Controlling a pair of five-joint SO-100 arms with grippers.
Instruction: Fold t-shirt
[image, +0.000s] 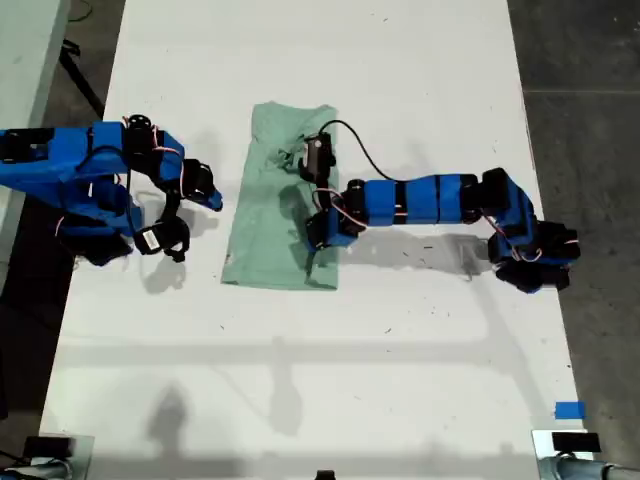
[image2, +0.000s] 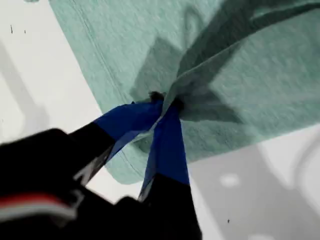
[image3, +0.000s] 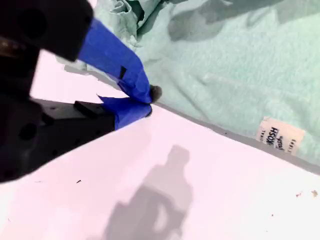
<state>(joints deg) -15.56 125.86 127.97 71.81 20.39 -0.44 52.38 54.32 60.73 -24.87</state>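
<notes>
Looking down from the exterior view, you see the t-shirt (image: 280, 205) lying folded into a tall narrow strip near the middle of the white desk (image: 400, 80). My first gripper (image2: 162, 102) reaches in from the exterior view's right, its jaws pinching a raised ridge of the pale green cloth close to the strip's lower edge. My second gripper (image3: 147, 102) sits at the exterior view's left, over bare desk just beside the shirt's edge, its jaws pressed together on nothing. A small white label (image3: 279, 136) shows on the cloth.
</notes>
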